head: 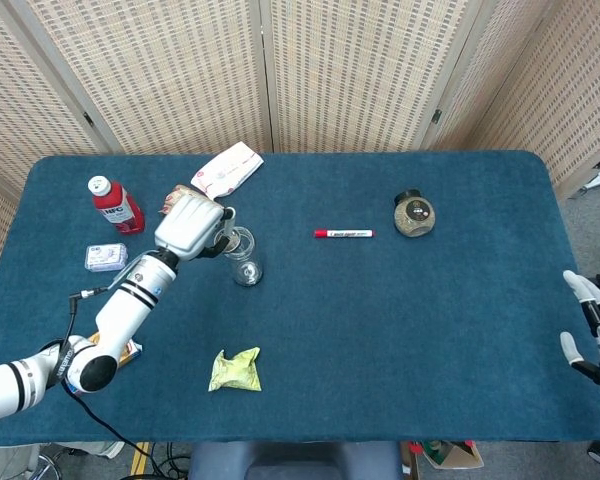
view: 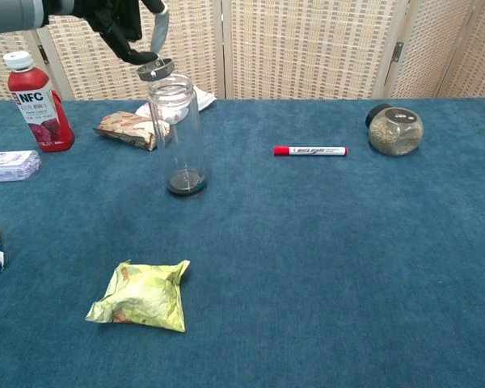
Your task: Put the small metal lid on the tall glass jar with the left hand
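Left hand [view: 117, 24] pinching small metal lid [view: 155, 69], just above tall glass jar [view: 175, 133] mouth

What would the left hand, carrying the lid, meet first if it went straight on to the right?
Probably the open mouth of the tall glass jar: the left hand holds the small metal lid just above-left of its rim, though depth is uncertain.
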Controlling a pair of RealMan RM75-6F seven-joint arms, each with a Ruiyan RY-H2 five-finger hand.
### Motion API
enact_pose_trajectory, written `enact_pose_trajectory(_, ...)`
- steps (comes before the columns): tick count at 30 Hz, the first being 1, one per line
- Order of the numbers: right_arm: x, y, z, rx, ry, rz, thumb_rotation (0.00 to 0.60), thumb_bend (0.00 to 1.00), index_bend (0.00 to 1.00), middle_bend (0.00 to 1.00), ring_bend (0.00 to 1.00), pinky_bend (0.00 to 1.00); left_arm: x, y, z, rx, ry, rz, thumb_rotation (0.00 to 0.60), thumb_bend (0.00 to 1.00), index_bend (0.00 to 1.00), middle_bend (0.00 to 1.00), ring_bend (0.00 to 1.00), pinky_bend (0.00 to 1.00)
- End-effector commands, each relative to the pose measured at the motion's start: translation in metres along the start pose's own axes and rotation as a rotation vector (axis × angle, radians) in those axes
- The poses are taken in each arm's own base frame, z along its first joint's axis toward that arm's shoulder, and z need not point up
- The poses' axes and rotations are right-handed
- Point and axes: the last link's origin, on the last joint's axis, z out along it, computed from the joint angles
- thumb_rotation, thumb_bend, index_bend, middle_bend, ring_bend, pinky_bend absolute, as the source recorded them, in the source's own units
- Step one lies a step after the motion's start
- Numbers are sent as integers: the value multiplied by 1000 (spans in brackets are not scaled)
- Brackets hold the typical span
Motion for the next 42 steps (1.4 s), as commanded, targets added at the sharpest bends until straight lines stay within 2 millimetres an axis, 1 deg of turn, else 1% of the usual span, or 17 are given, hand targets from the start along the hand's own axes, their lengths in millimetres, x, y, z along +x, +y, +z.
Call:
enact_pose_trajectory(1, 0, 1, -1, -3, 1, 0, 600, 421, 49, 146, 26, 126, -2, 3, 3, -3, -8, 4, 600, 440, 616, 1000, 989, 1000)
enact_pose_trajectory(10, 0, 3, -3, -10, 2, 3, 600, 421, 49, 146, 26, 126, -5, 9, 10, -1, -15, 12, 600, 438, 614, 1000, 989, 1000)
enact_pose_trajectory(17, 0, 5, -5, -14, 4, 5, 600, 421, 49, 146, 26, 126, -7, 7, 15, 12, -15, 41, 600, 438, 611, 1000, 988, 1000)
enact_pose_trajectory(34, 0, 6, -7, -19, 8, 7, 600, 421, 49, 146, 26, 126, -10, 1, 14, 25, -23, 85, 600, 436, 606, 1000, 987, 1000)
enact_pose_trajectory(42, -1, 6, -6, -19, 7, 9, 600, 421, 49, 147, 26, 126, -10, 0, 12, 30, -28, 90, 600, 437, 587, 1000, 987, 1000)
